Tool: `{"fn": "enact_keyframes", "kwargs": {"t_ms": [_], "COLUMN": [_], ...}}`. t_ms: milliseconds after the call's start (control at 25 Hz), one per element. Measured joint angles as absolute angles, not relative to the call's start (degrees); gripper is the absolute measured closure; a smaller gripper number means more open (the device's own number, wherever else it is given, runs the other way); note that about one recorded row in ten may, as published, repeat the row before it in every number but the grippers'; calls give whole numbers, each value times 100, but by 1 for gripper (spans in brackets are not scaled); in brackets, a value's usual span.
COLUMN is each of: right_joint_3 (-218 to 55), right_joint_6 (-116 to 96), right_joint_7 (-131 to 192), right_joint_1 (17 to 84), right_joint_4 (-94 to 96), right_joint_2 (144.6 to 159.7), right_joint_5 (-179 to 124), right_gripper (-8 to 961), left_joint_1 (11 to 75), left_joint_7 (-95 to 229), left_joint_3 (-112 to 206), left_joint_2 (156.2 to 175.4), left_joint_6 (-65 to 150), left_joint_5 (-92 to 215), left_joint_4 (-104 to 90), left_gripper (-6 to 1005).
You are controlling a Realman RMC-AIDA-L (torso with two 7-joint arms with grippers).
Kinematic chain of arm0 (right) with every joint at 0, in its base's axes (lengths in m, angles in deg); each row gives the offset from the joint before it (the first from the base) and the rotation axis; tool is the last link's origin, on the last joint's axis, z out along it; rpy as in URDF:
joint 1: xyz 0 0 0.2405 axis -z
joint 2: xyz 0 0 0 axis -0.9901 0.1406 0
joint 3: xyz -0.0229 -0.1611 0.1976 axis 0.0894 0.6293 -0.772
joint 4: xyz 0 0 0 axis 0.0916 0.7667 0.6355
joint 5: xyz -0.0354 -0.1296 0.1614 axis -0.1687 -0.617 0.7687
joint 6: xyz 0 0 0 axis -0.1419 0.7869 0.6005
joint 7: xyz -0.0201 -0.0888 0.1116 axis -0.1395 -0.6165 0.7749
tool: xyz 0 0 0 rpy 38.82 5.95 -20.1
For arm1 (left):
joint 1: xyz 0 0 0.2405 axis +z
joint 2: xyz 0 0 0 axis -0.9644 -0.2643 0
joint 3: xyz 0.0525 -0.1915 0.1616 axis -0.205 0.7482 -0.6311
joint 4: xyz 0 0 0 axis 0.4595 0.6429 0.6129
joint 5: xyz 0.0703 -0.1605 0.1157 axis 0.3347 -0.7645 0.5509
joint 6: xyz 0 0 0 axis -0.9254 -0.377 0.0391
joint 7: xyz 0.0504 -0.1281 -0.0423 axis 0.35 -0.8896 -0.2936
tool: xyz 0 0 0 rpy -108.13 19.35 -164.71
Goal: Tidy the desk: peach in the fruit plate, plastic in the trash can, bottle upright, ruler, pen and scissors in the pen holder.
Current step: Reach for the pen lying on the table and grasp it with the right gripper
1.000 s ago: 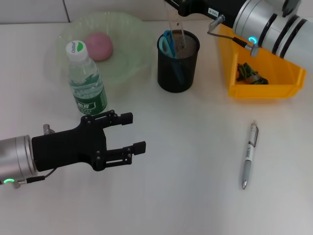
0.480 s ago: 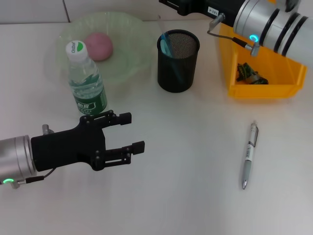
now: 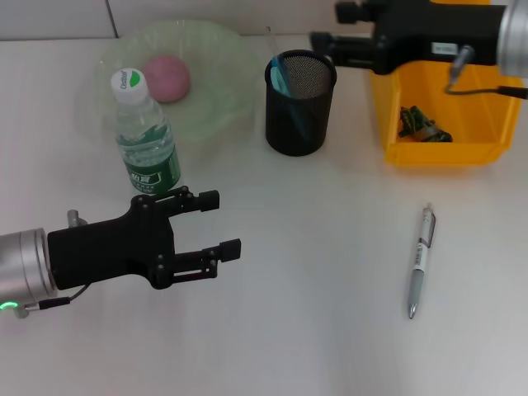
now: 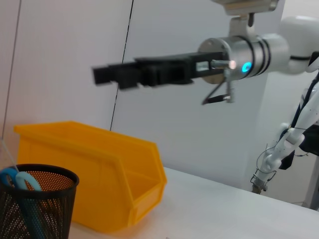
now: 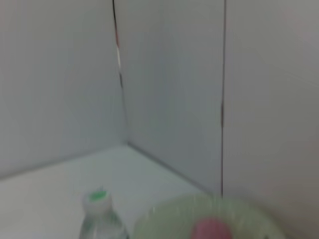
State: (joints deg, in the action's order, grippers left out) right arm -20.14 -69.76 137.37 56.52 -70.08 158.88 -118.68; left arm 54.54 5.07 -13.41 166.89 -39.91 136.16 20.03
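Note:
A pink peach [image 3: 167, 78] lies in the pale green fruit plate [image 3: 223, 91]. In front of the plate the bottle [image 3: 146, 136] stands upright. The black mesh pen holder [image 3: 300, 103] holds blue scissors [image 3: 282, 74], and a thin clear ruler [image 3: 271, 40] leans at its rim. On the table at the right lies the pen [image 3: 421, 262]. The yellow trash can [image 3: 437, 153] has plastic [image 3: 421, 124] in it. My right gripper [image 3: 334, 26] hangs open and empty just behind the holder. Low in front of the bottle, my left gripper [image 3: 216, 223] is open and empty.
The left wrist view shows the right gripper [image 4: 107, 74] high above the yellow trash can [image 4: 99, 184] and the pen holder [image 4: 35, 204]. The right wrist view shows the bottle cap [image 5: 97, 196], the plate [image 5: 164, 219] and the peach [image 5: 212, 229]. White walls close off the back.
The ruler has dropped from upright in the right gripper down into the pen holder. The right arm has swung right, over the trash can. My left arm barely moved.

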Motion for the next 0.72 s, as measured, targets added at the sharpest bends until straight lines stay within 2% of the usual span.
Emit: {"fn": "enact_keyframes", "kwargs": {"t_ms": [360, 720], "right_joint_3": [-3109, -3162], "right_joint_6": [-10101, -11486], "right_joint_7": [15617, 16783], "right_joint_1": [5448, 5097], "right_joint_4": [-8503, -8920], "right_joint_2": [15862, 15855], "right_joint_5": [-13803, -15408], "right_gripper": [351, 353], "left_joint_1": [5426, 5415], "left_joint_7": [508, 498], "left_joint_3": [-1371, -1360], "left_joint_2": [16688, 16673], "left_joint_6": [-4007, -4008], "left_joint_5": [13616, 13616], "left_joint_4": [2004, 2013], "left_gripper": [215, 214]}}
